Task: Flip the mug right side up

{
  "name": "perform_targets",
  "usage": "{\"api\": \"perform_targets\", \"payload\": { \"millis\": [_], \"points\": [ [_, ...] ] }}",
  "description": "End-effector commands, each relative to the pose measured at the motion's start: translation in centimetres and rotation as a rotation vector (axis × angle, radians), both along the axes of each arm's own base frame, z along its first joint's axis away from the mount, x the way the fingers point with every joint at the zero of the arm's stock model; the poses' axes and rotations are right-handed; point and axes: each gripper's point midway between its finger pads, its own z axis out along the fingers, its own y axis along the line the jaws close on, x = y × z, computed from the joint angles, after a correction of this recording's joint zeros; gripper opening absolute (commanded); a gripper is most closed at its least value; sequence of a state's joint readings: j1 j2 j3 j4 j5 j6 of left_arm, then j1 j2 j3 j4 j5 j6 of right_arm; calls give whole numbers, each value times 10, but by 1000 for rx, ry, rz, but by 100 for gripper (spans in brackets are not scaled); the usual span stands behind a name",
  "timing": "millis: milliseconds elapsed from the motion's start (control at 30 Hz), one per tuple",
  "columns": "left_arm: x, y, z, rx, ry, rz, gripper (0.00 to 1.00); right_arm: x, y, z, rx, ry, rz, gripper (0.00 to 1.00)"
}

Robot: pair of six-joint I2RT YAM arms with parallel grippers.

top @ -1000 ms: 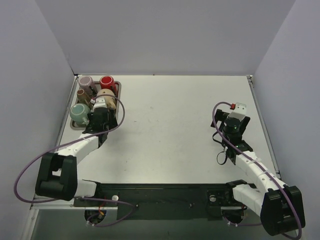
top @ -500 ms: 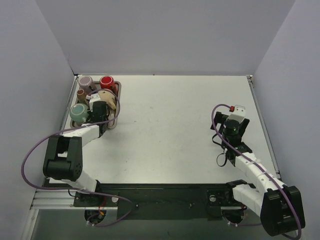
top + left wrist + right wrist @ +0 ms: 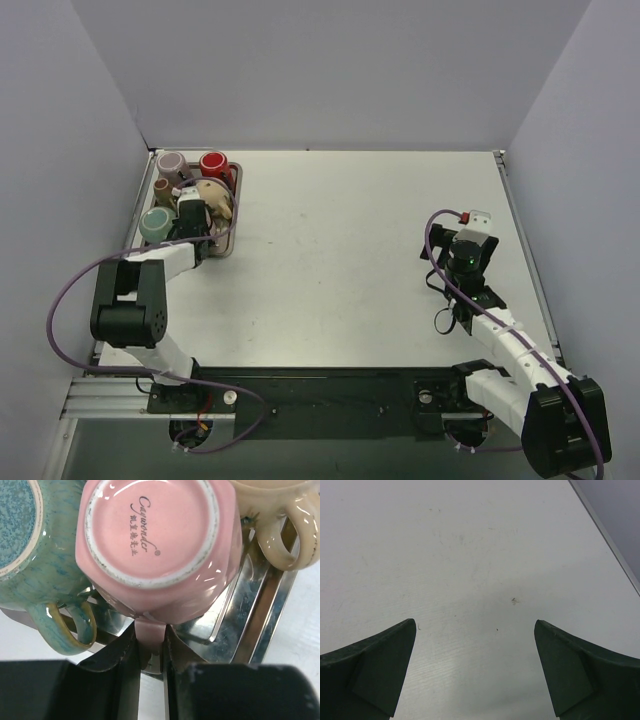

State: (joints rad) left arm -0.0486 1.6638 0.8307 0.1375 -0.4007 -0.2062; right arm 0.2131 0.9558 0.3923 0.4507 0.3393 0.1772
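Observation:
A pink mug [image 3: 155, 545] stands upside down in the metal tray [image 3: 250, 625], its stamped base facing the left wrist camera. Its handle [image 3: 149, 630] points toward the camera, and my left gripper [image 3: 150, 650] is shut on it, one black finger pressed against each side. From above, the left gripper [image 3: 190, 215] sits over the tray's near half and hides the pink mug. My right gripper [image 3: 475, 665] hangs open over bare table on the right side [image 3: 478, 222], with nothing between its fingers.
A teal mug [image 3: 30, 555] touches the pink one on its left, and a beige mug [image 3: 285, 525] lies on its right. Red [image 3: 213, 163], mauve [image 3: 170, 163] and brown [image 3: 163, 187] mugs fill the tray's far end. The tray [image 3: 232, 215] sits at the table's left edge.
The left arm has reached further into the tray, and its jaws have closed from wide open onto the pink mug's handle. The right arm has barely shifted.

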Motion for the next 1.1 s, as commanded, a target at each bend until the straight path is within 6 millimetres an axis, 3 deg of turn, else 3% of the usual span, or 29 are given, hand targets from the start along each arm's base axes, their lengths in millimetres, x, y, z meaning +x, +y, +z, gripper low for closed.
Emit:
{"api": "perform_targets", "payload": {
  "millis": [0, 100, 133, 167, 200, 233, 267, 300, 433, 533, 567, 667, 733, 767, 800, 833, 867, 900, 933, 1067],
  "points": [
    [12, -13, 69, -56, -162, -89, 0, 4, 8, 8, 10, -16, 33, 99],
    [0, -36, 103, -136, -191, -210, 0, 3, 21, 18, 42, 4, 88, 99],
    [-15, -43, 112, -164, -164, -237, 0, 1, 27, 23, 54, 2, 106, 99],
    [-15, -60, 128, -229, -182, -301, 0, 1, 36, 31, 74, 3, 142, 99],
    [-28, -67, 137, -261, -157, -332, 0, -3, 46, 39, 87, -4, 178, 99],
    [-30, -87, 162, -331, -186, -417, 0, -6, 54, 47, 103, 3, 211, 99],
    [-43, -95, 168, -366, -160, -452, 0, -10, 68, 61, 126, -23, 257, 99],
    [-51, -117, 191, -437, -180, -548, 0, -13, 78, 73, 162, -37, 285, 99],
    [-86, -179, 255, -638, -245, -803, 0, -32, 145, 135, 376, -199, 480, 99],
    [-112, -217, 297, -737, -288, -975, 0, -56, 207, 178, 539, -285, 670, 99],
    [-116, -223, 311, -764, -312, -1002, 0, -57, 219, 192, 574, -329, 705, 99],
    [-130, -240, 328, -838, -299, -1069, 0, -79, 262, 231, 695, -408, 849, 99],
    [-135, -246, 333, -853, -293, -1091, 0, -82, 276, 262, 825, -503, 891, 99],
    [-138, -249, 334, -868, -289, -1096, 0, -77, 286, 256, 848, -483, 894, 98],
    [-144, -255, 336, -888, -274, -1122, 0, -77, 290, 269, 902, -521, 912, 97],
    [-146, -257, 337, -894, -271, -1134, 0, -72, 299, 263, 909, -504, 917, 95],
    [-152, -264, 335, -905, -253, -1157, 0, -75, 302, 276, 956, -531, 940, 93],
    [-155, -267, 334, -909, -245, -1167, 0, -72, 309, 272, 964, -520, 951, 88],
    [-157, -271, 330, -922, -225, -1167, 0, -78, 313, 285, 1005, -540, 998, 85],
    [-161, -283, 323, -925, -204, -1197, 0, -83, 324, 303, 1087, -578, 1063, 68]
  ]
}}
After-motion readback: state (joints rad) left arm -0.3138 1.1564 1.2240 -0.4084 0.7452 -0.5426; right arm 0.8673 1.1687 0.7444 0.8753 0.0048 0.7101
